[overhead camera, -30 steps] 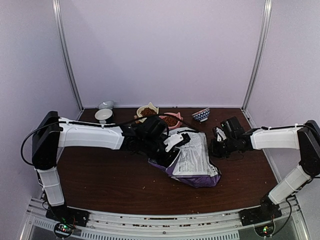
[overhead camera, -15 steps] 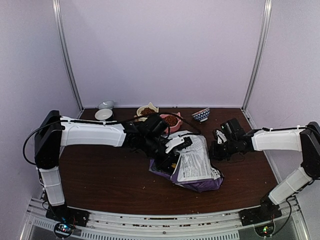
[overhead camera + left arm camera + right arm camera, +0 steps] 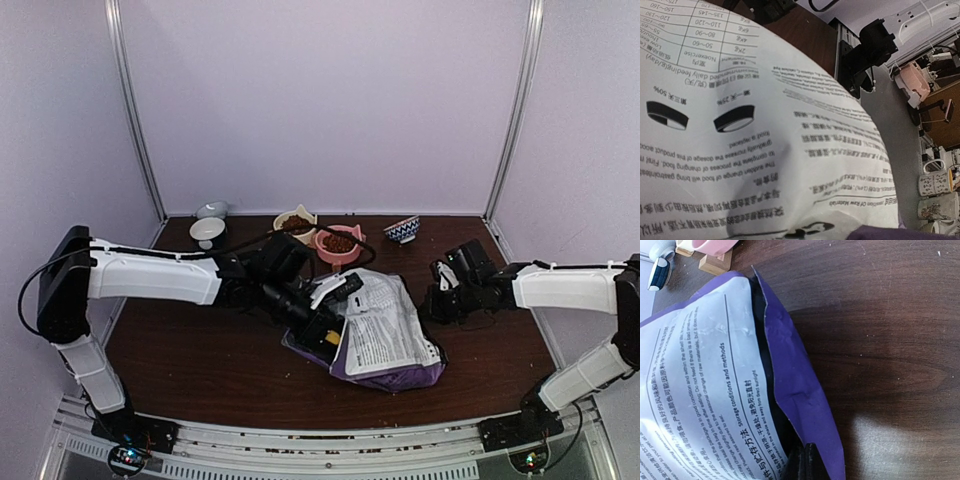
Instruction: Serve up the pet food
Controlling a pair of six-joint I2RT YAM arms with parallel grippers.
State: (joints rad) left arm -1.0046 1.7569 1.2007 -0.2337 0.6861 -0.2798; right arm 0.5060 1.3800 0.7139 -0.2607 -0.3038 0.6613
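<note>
The purple bag (image 3: 385,335) lies label-up mid-tabletop, its right edge pinched in the closed right gripper (image 3: 434,300), seemingly to anchor it, while the left gripper (image 3: 322,322) works its left edge, grip impossible to tell; pet food (image 3: 339,241) sits in the pink bowl (image 3: 320,243) by the far edge

Left arm (image 3: 150,277) and right arm (image 3: 565,288) showing white shells, black joints. Left gripper (image 3: 326,326), right gripper (image 3: 438,300) appearing black. Black cable (image 3: 21,300) looping off left shoulder.

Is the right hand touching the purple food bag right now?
Touching. The right wrist view shows the right hand shut, its fingertips pinching the right edge of the purple bag.
</note>
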